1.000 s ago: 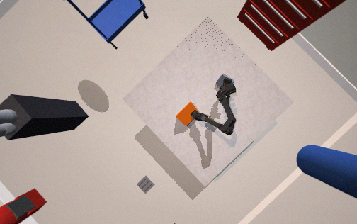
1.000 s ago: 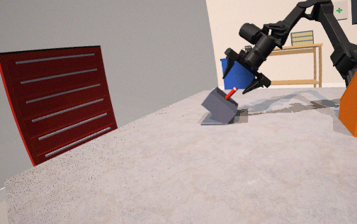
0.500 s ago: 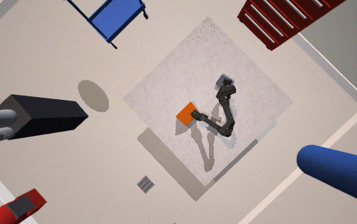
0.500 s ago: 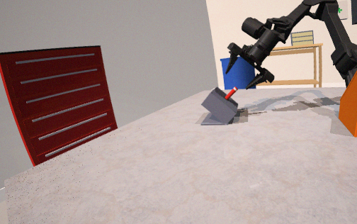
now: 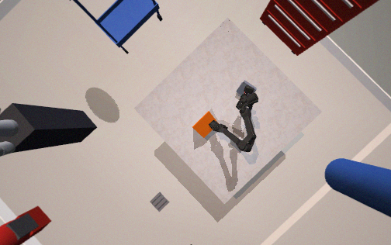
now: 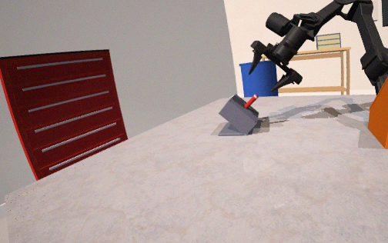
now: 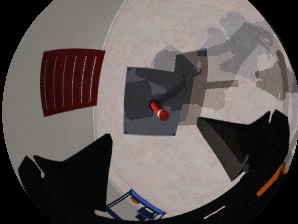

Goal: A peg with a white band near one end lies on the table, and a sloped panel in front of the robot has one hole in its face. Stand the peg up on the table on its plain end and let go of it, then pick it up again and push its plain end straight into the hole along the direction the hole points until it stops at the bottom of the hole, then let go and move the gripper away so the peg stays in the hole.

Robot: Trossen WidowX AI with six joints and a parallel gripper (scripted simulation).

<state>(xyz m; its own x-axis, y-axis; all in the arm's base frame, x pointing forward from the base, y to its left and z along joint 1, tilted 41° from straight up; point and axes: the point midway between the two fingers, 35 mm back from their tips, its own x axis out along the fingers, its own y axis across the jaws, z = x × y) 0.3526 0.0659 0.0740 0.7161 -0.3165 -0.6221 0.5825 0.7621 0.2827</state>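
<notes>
The sloped grey panel [image 5: 241, 87] [image 6: 238, 115] [image 7: 166, 128] stands on the table [image 5: 229, 50] [image 6: 173, 192]. The red peg [image 6: 251, 101] [image 7: 163, 116] sits in the panel's hole, tilted along the hole's direction. Its white-banded end sticks out of the face, and its plain end is hidden inside; how deep it sits cannot be seen. My gripper [image 6: 262, 81] [image 7: 156, 129] is wide open and empty. It stands back from the peg's outer end, up the slope of the hole's direction, with a gap between the fingertips and the peg.
An orange block [image 5: 202, 125] [image 6: 379, 115] is under the arm's base. A red drawer cabinet [image 5: 306, 23] [image 6: 73, 111] [image 7: 72, 80] stands beyond the table's edge. A blue bin [image 6: 259, 78] and a wooden bench [image 6: 316, 90] are in the background.
</notes>
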